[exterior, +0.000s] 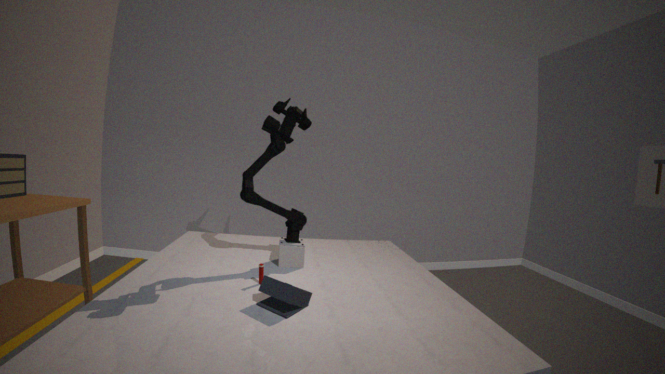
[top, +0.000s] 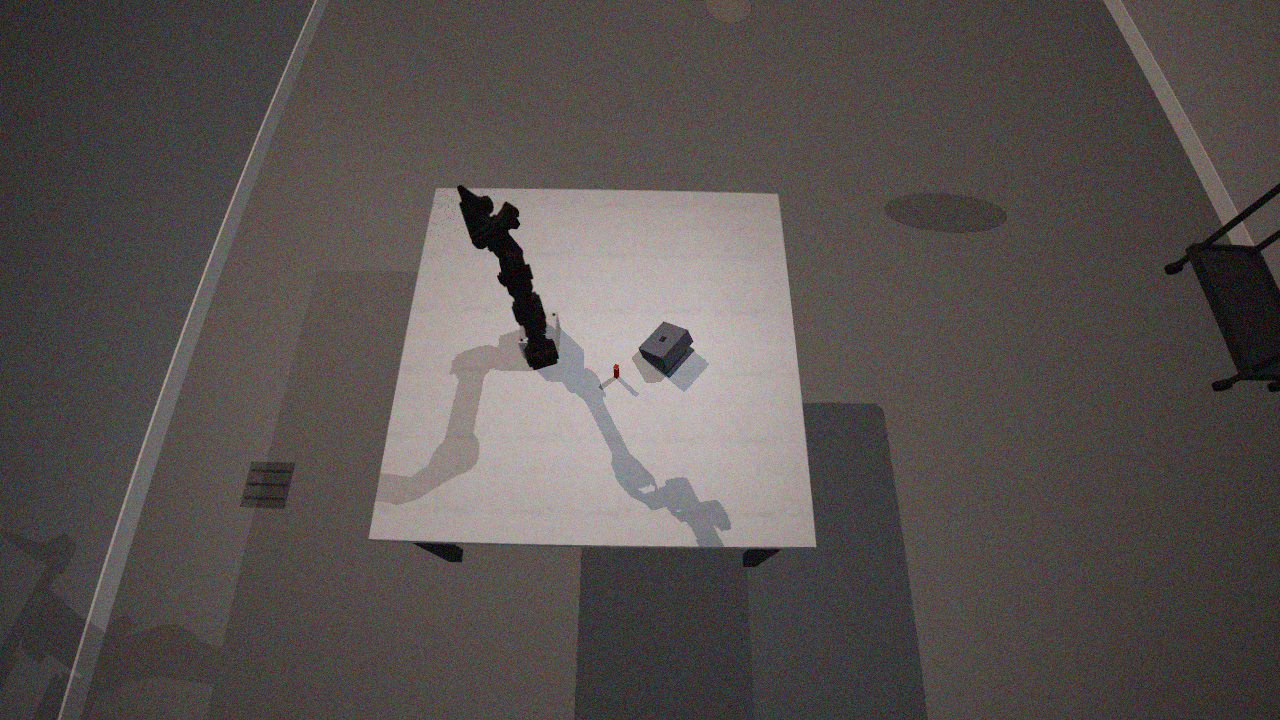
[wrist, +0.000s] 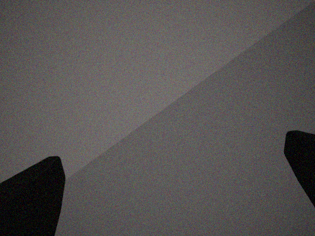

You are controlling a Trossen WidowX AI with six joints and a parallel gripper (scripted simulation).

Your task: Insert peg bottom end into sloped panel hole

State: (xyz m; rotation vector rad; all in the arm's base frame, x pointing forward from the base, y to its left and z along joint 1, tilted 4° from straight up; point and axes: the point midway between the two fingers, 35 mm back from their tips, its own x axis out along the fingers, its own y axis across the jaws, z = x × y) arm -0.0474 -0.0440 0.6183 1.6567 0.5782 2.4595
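Observation:
A red peg [top: 615, 371] [exterior: 261, 274] stands upright on the table, between the arm's base and the sloped panel. The dark grey sloped panel [top: 676, 339] [exterior: 287, 292] shows one small dark hole [top: 662, 339] in its face in the top view; the exterior camera sees it from behind. My gripper [exterior: 297, 104] [wrist: 178, 157] is open and empty, raised high above the table and pointing upward. In the wrist view its two black fingers stand wide apart with only wall and ceiling beyond. The shape of the peg and of the hole is too small to tell.
The white table [top: 716, 465] [exterior: 372, 316] carries the arm's pale base block [exterior: 292, 255] behind the peg. Shadows of the arm cross the table top. A wooden shelf unit [exterior: 46, 204] stands off to the left in the exterior view.

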